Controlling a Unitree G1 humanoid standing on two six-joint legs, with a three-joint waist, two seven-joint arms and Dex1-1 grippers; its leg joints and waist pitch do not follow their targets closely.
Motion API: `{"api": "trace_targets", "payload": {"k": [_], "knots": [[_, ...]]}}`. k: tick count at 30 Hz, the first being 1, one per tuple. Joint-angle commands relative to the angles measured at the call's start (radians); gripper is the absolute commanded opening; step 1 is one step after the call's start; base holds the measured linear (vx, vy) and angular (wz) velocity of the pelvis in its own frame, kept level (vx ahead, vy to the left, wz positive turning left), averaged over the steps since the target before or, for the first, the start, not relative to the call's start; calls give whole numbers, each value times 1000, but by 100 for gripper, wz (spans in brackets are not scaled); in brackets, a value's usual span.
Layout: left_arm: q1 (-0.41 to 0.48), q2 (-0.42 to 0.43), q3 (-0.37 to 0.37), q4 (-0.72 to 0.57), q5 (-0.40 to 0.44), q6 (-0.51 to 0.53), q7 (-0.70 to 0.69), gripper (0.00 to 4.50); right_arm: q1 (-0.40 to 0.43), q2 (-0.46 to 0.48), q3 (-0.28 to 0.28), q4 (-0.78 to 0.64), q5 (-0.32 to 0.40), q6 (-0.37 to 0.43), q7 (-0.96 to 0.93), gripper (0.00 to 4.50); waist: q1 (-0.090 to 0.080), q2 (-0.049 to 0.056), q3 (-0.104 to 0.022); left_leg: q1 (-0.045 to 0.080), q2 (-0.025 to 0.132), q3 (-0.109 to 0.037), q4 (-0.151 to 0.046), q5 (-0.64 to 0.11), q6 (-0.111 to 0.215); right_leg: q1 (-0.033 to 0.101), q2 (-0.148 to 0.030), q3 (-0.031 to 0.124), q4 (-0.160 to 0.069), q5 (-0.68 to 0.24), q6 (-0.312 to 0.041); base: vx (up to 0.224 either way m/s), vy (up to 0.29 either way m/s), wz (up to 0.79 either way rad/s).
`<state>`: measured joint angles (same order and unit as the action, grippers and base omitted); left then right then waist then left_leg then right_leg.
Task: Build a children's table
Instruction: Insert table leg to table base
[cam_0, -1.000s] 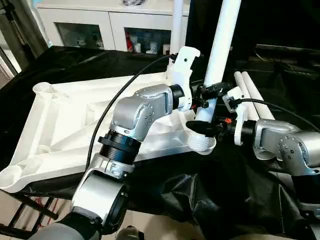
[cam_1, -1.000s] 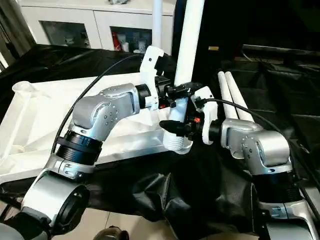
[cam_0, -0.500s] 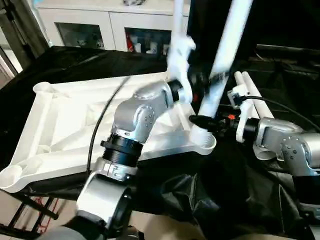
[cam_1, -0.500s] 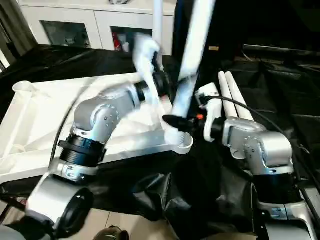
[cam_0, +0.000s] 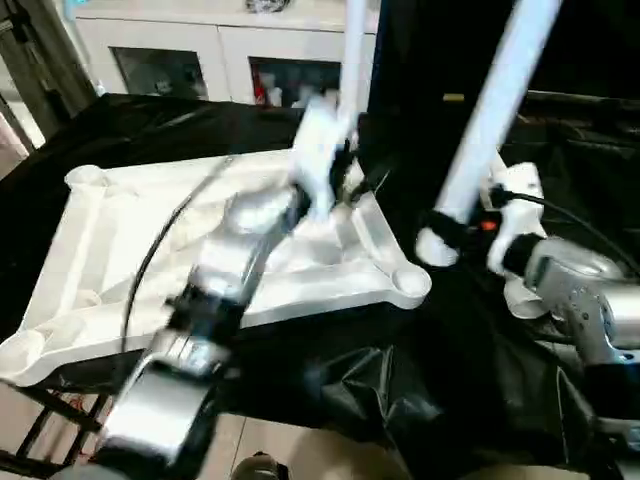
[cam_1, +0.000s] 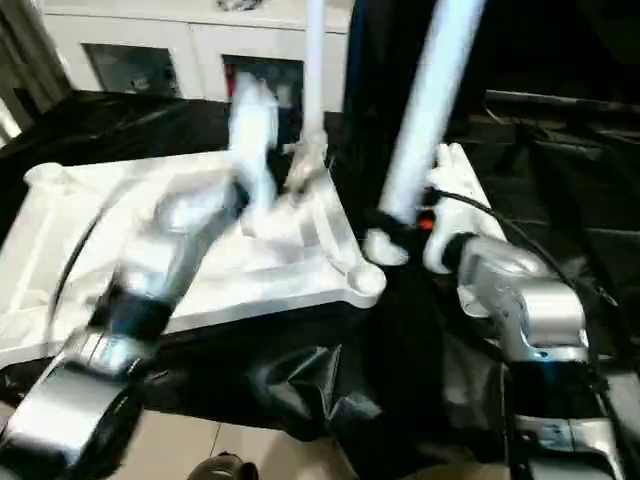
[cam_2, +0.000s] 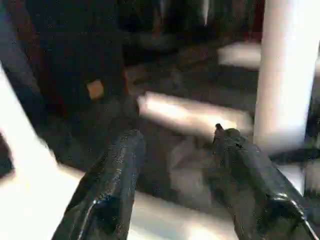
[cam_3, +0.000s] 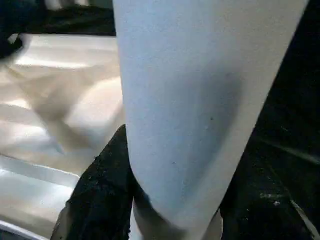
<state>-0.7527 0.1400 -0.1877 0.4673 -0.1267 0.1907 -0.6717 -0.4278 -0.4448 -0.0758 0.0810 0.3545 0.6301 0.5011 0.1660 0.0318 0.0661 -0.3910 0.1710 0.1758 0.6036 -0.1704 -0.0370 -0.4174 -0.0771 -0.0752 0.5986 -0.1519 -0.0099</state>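
No text, label, brand, number or sign can be read anywhere in these views; every surface is either plain or too blurred for lettering to be made out.

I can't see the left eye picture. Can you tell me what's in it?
The robot's right tool holds a long white table leg, tilted, beside the near right corner socket of the upside-down white tabletop. Its left arm reaches over the tabletop, with the left tool blurred, near another leg standing up at the far corner.
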Motion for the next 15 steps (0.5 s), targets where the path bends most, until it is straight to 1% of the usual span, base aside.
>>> {"api": "trace_targets", "payload": {"k": [1,2,3,4,5,6,7,8,9,10,12,14,15], "knots": [[4,26,-71,0,27,-7,-104,262,8,8,2,-14,-20,-42,-18,189,-1,-13,-93,17,48,-20,-63,-140,14,60,-74,44,-64,-228,-140,0,0,0],[8,30,-79,3,30,-7,-116,262,10,9,3,-15,-22,-46,-20,189,1,-14,-93,18,49,-20,-63,-138,20,59,-77,44,-63,-226,-153,0,0,0],[14,38,-98,12,37,-8,-142,262,16,12,7,-16,-26,-55,-21,189,-1,-13,-91,18,49,-18,-63,-151,22,58,-77,44,-65,-237,-159,0,0,0],[21,46,-115,26,46,-17,-164,262,21,16,11,-19,-32,-68,-26,189,-1,-11,-89,19,49,-19,-64,-168,22,57,-78,44,-69,-260,-159,0,0,0],[26,53,-137,54,63,-31,-182,262,28,26,13,-23,-36,-75,-33,189,-3,-11,-88,18,50,-18,-64,-176,19,58,-78,44,-69,-268,-159,0,0,0],[30,58,-154,85,80,-49,-195,262,36,37,14,-27,-42,-87,-41,189,-3,-11,-86,20,48,-19,-67,-192,14,56,-78,45,-74,-300,-144,0,0,0],[34,61,-165,105,90,-57,-206,262,42,45,15,-30,-45,-96,-46,189,-4,-9,-85,20,48,-19,-68,-201,11,56,-77,45,-76,-312,-140,0,0,0],[34,61,-165,105,90,-57,-206,262,42,45,15,-30,-45,-96,-46,189,-5,-10,-86,21,48,-20,-69,-207,9,57,-77,44,-76,-318,-137,0,0,0],[39,63,-172,118,97,-60,-222,262,50,53,17,-34,-46,-102,-49,189,-6,-8,-88,20,49,-22,-69,-205,5,60,-80,44,-74,-311,-140,0,0,0],[45,66,-181,123,101,-49,-239,262,59,58,21,-42,-48,-106,-49,189,-6,-4,-88,22,51,-22,-69,-208,3,58,-79,45,-74,-300,-144,0,0,0],[55,75,-203,130,114,-45,-258,262,76,65,29,-56,-48,-112,-47,189,-7,-5,-88,23,52,-22,-70,-217,3,58,-79,45,-72,-288,-154,0,0,0],[55,75,-209,142,125,-51,-250,225,79,67,30,-57,-46,-112,-44,189,-9,-4,-87,22,53,-23,-71,-221,5,58,-78,46,-71,-272,-162,0,0,0],[53,73,-212,155,136,-58,-238,225,81,68,30,-58,-45,-113,-41,189,-10,-5,-87,23,52,-23,-71,-225,4,58,-79,45,-71,-274,-164,0,0,0]]}}
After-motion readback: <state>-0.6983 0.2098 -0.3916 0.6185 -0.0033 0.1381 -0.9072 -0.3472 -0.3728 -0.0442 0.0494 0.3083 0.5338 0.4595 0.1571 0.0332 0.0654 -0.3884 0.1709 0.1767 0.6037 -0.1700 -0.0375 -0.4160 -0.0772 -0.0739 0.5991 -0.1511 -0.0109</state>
